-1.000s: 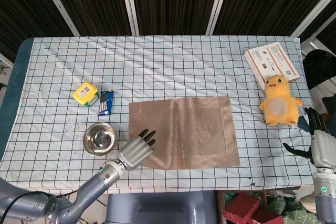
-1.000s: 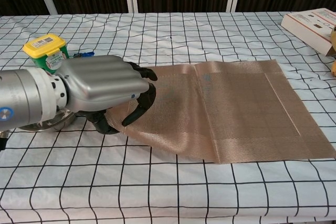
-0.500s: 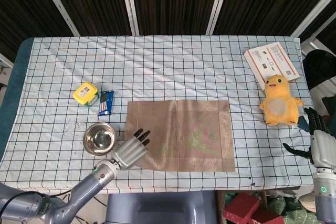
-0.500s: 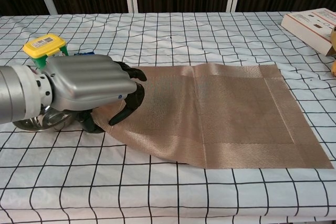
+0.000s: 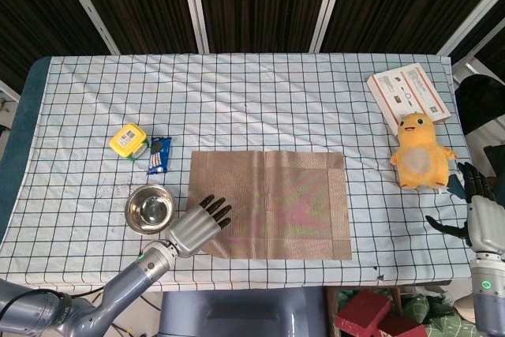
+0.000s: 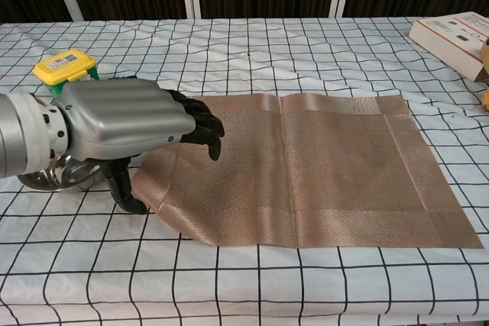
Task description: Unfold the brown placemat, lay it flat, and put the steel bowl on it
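The brown placemat (image 5: 268, 204) lies unfolded and nearly flat at the table's middle, also in the chest view (image 6: 328, 166). Its near left corner is slightly raised. The steel bowl (image 5: 150, 209) stands on the cloth just left of the mat; in the chest view only a sliver of the bowl (image 6: 47, 179) shows behind my left hand. My left hand (image 5: 201, 226) (image 6: 126, 124) hovers over the mat's left edge with fingers stretched out and thumb hanging down, holding nothing. My right hand (image 5: 477, 212) hangs off the table's right edge with fingers apart.
A yellow-lidded container (image 5: 129, 140) (image 6: 67, 68) and a blue packet (image 5: 158, 155) sit behind the bowl. A yellow plush toy (image 5: 420, 155) and a white box (image 5: 410, 94) (image 6: 457, 32) are at the far right. The checked tablecloth (image 5: 260, 108) covers the table.
My left hand drew the mat's left side leftward and nearer, then uncurled its fingers and let go. The mat now lies flatter and squarer. The right hand stayed still.
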`<state>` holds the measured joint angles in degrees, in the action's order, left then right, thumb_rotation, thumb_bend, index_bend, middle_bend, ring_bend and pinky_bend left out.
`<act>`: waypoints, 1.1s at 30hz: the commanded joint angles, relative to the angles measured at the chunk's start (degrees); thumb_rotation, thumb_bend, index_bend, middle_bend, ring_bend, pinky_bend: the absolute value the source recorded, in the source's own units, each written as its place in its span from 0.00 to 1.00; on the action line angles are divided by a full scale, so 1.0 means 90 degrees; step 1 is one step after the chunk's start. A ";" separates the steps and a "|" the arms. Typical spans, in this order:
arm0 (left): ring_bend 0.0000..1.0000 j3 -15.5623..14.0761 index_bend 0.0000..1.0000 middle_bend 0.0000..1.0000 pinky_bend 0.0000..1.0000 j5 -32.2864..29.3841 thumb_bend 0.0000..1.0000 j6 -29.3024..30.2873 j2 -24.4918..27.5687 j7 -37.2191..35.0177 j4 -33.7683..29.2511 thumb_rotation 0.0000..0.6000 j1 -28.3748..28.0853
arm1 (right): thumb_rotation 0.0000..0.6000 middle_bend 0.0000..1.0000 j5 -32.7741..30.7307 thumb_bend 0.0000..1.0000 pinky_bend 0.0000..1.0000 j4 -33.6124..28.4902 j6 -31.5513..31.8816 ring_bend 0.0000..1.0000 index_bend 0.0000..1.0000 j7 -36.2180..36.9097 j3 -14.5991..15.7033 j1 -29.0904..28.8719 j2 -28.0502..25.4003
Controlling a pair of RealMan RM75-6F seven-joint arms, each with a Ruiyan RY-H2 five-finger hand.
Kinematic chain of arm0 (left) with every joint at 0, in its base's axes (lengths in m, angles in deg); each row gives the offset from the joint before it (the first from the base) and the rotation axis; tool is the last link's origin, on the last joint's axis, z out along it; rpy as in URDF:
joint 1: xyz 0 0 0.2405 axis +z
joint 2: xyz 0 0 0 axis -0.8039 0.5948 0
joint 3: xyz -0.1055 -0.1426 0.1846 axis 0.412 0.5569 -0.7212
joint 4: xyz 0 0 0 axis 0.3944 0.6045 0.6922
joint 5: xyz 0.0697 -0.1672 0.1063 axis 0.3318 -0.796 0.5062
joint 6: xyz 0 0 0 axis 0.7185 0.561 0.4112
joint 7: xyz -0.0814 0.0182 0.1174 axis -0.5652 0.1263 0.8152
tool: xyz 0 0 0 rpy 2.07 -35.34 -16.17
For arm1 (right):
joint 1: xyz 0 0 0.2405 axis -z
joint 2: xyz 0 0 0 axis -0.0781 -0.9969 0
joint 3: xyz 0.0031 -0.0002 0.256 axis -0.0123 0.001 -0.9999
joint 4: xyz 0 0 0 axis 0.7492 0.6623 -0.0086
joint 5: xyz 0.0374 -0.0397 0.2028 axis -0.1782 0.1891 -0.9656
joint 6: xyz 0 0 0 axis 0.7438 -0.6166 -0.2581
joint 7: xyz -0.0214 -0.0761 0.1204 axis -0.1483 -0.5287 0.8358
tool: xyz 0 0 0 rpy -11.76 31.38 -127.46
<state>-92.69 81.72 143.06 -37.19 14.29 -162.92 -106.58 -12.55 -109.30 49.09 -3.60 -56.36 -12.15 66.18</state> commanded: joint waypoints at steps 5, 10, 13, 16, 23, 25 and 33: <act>0.05 -0.0019 0.22 0.12 0.12 0.0344 0.01 0.0158 0.0489 -0.0444 -0.0403 1.00 0.0186 | 1.00 0.00 -0.0024 0.04 0.16 -0.0010 -0.0005 0.00 0.00 0.0015 -0.0012 0.0003 -0.0010; 0.05 -0.0084 0.22 0.13 0.12 0.0724 0.01 0.0594 0.0904 -0.0924 -0.0842 1.00 0.0567 | 1.00 0.00 -0.0016 0.04 0.16 -0.0019 -0.0021 0.00 0.00 -0.0005 0.0004 -0.0001 -0.0008; 0.05 -0.0203 0.26 0.15 0.12 0.1050 0.02 0.0830 0.1179 -0.1146 -0.1037 1.00 0.0816 | 1.00 0.00 -0.0017 0.04 0.16 -0.0020 -0.0020 0.00 0.00 -0.0020 0.0007 -0.0003 -0.0004; 0.05 -0.0427 0.32 0.16 0.12 0.1333 0.04 0.1073 0.1450 -0.1224 -0.1059 1.00 0.1108 | 1.00 0.00 -0.0013 0.04 0.16 -0.0027 -0.0021 0.00 0.00 -0.0033 0.0015 -0.0003 0.0000; 0.05 -0.0700 0.37 0.16 0.12 0.1066 0.07 0.1228 0.1614 -0.1641 -0.0484 1.00 0.1700 | 1.00 0.00 0.0017 0.04 0.16 -0.0051 -0.0014 0.00 0.00 -0.0090 0.0045 -0.0003 0.0010; 0.05 -0.0713 0.37 0.16 0.12 0.0916 0.08 0.1214 0.1593 -0.1667 -0.0306 1.00 0.1804 | 1.00 0.00 0.0020 0.04 0.16 -0.0059 -0.0009 0.00 0.00 -0.0094 0.0048 0.0000 0.0011; 0.05 -0.0653 0.38 0.17 0.13 0.0406 0.09 0.1177 0.1299 -0.1662 0.0359 1.00 0.2110 | 1.00 0.00 -0.0002 0.04 0.16 -0.0073 -0.0026 0.00 0.00 -0.0092 0.0044 -0.0003 0.0008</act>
<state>-98.98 86.28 153.74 -24.70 -0.45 -160.75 -88.14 -12.57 -109.96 48.86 -4.44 -55.96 -12.19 66.26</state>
